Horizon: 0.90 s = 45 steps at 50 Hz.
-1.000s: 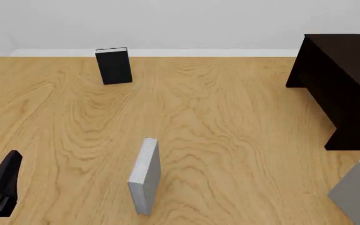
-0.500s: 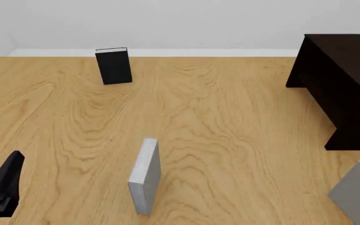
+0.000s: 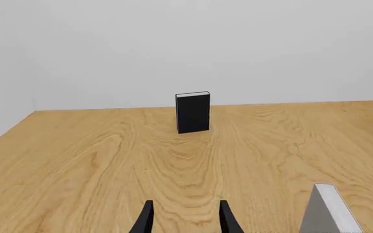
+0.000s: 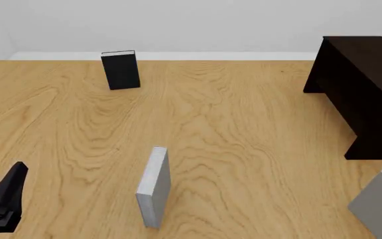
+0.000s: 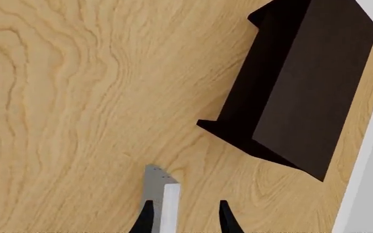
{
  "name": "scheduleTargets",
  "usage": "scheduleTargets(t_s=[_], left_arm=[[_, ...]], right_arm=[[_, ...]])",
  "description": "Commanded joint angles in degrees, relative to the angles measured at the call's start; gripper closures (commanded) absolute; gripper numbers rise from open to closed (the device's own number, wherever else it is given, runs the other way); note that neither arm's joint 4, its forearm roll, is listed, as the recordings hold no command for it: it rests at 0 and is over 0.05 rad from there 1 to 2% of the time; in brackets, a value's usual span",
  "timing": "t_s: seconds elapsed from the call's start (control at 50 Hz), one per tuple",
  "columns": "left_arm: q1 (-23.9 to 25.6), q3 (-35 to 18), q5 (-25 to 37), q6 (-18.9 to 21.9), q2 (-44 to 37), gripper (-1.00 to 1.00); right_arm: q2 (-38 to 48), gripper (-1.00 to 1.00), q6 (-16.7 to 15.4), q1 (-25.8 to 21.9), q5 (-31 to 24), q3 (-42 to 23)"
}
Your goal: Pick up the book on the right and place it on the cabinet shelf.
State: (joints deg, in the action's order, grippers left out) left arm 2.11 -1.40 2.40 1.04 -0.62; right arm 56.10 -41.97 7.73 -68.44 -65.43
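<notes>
- Wood-grain counter (image 4: 244, 129) under a plain white wall; you will find no readable writing or label on any book or on the cabinet (image 4: 363, 89).
- Your target, the mid-grey book (image 4: 380, 204), stands at the counter's near right corner, just in front of the cabinet.
- Your right gripper (image 5: 181, 218) is released, fingers still short of the mid-grey book, not yet around it.
- Your left gripper (image 3: 183, 221) is released, empty, low at near left.
- Silver-grey book (image 4: 154, 186) stands near centre; black book (image 4: 121, 69) far left.
</notes>
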Motion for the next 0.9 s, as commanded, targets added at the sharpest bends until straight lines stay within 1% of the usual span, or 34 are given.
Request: scheduleTargets(t_s=[0.02,0.12,0.14,0.18,0.3,0.32,0.38,0.42,0.48,0.54,0.58,0.68,0.76,0.8,0.82,0.84,0.9], left_arm=[[0.11,0.09,0.1,0.0,0.06,-1.0],[0.14,0.11,0.14,-0.07,0.05,-1.0],[0.11,0.15,0.09,-0.08,0.01,-1.0],[0.04,0.18,0.04,-0.08,-0.02,-1.0],[-0.01,0.33,-0.6,-0.11,-0.64,-1.0],[-0.03,0.37,-0.7,-0.11,-0.73,-1.0],[-0.11,0.41,-0.81,-0.12,-0.84,-1.0],[-0.16,0.48,-1.06,-0.11,-1.09,-1.0],[-0.18,0.56,-1.16,-0.1,-1.14,-1.0],[-0.1,0.64,-0.87,0.21,-0.75,-1.0],[-0.06,0.68,-0.84,0.18,-0.74,-1.0],[0.0,0.69,-0.83,0.19,-0.72,-1.0],[-0.01,0.71,-1.21,0.22,-1.12,-1.0],[0.07,0.73,-1.05,0.29,-0.94,-1.0],[0.05,0.73,-1.05,0.23,-0.98,-1.0],[0.09,0.74,-1.03,0.23,-0.96,-1.0],[0.16,0.77,-0.98,0.28,-0.93,-1.0]], right_arm=[[1.0,-1.0,-0.5,0.93,1.67,2.67],[2.17,-1.0,-0.57,2.29,3.11,3.94],[2.29,-1.0,0.02,1.87,3.28,4.17],[2.65,-1.0,0.12,2.1,4.01,4.63],[3.15,-1.0,-0.13,2.57,5.6,6.64],[3.39,-1.0,0.41,2.11,5.68,6.97],[4.08,-1.0,0.63,2.12,6.8,7.37],[4.01,-1.0,1.52,1.37,6.98,8.11],[4.29,-1.0,1.12,1.78,7.69,9.12],[4.39,-1.0,1.91,1.13,8.03,9.52],[4.46,-1.0,0.81,2.14,8.74,10.63],[4.75,-1.0,0.55,2.88,10.02,12.08],[4.8,-1.0,-2.22,5.22,10.88,13.92],[4.92,-1.0,-0.91,4.57,11.12,13.79],[4.78,-1.0,-1.16,4.76,11.23,14.09],[4.88,-1.0,-2.44,5.85,11.59,14.62],[5.27,-1.0,-2.19,6.08,12.15,14.76]])
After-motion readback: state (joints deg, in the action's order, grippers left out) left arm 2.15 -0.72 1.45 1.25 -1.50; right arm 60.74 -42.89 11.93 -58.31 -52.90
